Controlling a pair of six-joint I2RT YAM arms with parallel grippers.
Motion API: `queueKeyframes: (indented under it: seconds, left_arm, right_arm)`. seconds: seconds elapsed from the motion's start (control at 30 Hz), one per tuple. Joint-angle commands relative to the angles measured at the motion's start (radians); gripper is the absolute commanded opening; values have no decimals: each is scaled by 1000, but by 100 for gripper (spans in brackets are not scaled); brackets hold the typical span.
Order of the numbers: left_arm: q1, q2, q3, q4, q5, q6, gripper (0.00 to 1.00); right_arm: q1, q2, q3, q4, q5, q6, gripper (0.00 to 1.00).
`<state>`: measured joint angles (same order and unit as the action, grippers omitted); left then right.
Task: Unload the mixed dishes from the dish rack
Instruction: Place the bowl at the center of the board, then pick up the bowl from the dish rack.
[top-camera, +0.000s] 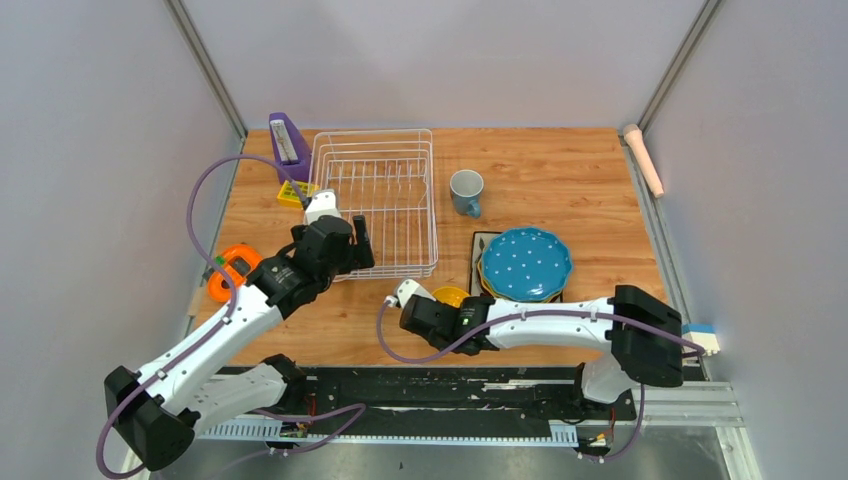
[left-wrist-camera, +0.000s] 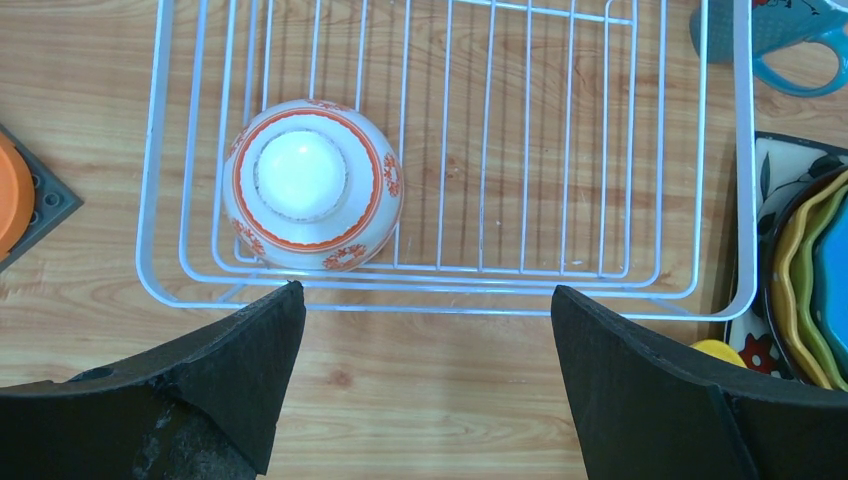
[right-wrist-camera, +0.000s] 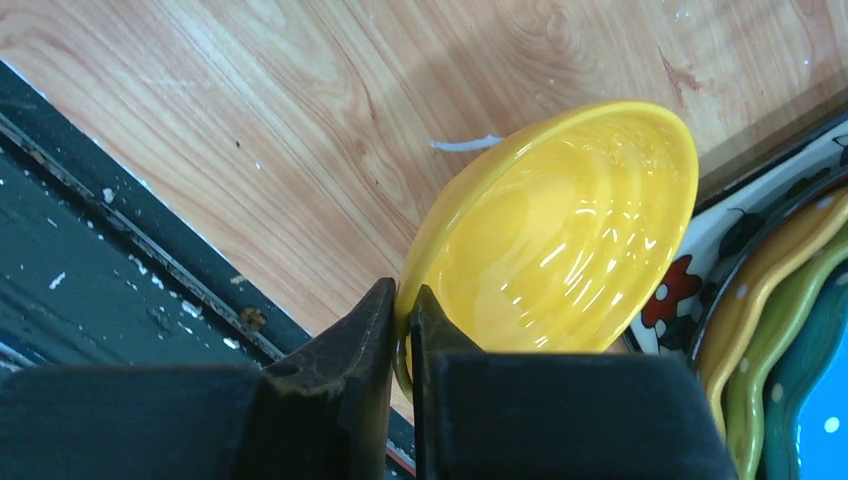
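Patterned bowl (left-wrist-camera: 312, 187) upside-down in rack (left-wrist-camera: 450, 308); left fingers (left-wrist-camera: 230, 380) spread; right fingers (right-wrist-camera: 350, 360) pinch yellow bowl (right-wrist-camera: 560, 230) rim, apparently tilted.

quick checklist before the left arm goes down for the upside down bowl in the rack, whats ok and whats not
1. Left gripper open: ok, jaws spread wide over the near rim of the white wire dish rack.
2. Red-and-white patterned ceramic bowl located: ok, upside down in the rack, foot ring up.
3. Bowl centred between the fingers: not ok, it sits in line with one finger, not the gap.
4. Right gripper hold: ok, shut on the rim of the tilted yellow ceramic bowl.
5. Yellow bowl resting on the table: cannot tell.
6. Right arm away from the rack: ok, beside the stack topped by the blue dotted plate.
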<state>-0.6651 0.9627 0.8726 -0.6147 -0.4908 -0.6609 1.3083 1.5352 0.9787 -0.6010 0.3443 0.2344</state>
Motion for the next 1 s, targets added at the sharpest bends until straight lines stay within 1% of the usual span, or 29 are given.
queueKeyframes:
  seconds: [0.0, 0.23, 0.3, 0.4, 0.43, 0.47, 0.5, 0.53, 0.67, 0.77, 0.87, 0.97]
  left_arm:
    - [2, 15, 35, 8, -13, -16, 100]
    - [4, 35, 37, 1, -26, -19, 100]
    - [4, 36, 37, 0, -27, -20, 100]
    - [5, 35, 37, -2, -30, -21, 100]
    - [7, 34, 37, -2, -30, -21, 100]
    - [8, 35, 38, -3, -30, -23, 100]
    - [9, 36, 37, -3, -29, -23, 100]
    - [10, 38, 37, -3, -28, -24, 100]
    - [22, 51, 37, 6, -14, -22, 100]
    - [35, 65, 38, 12, -3, -24, 100]
    - [60, 92, 43, 14, 15, -21, 100]
    - [88, 134, 58, 1, 28, -23, 100]
  right_arm:
    - [3, 57, 51, 11, 17, 14, 14]
    - [3, 46, 57, 30, -15, 11, 40]
    - [3, 23, 50, 39, -28, 13, 45]
    - [3, -38, 35, 68, -30, 25, 56]
    - [3, -65, 28, 81, -33, 27, 61]
    - [3, -92, 22, 94, -34, 30, 70]
    - [2, -123, 14, 105, -34, 32, 94]
    - [2, -154, 6, 120, -40, 32, 99]
    - [-21, -286, -27, 181, -58, 48, 100]
    - [-77, -370, -42, 206, -59, 84, 100]
    - [-188, -451, -57, 208, -63, 194, 100]
    - [-351, -524, -97, 207, -107, 300, 100]
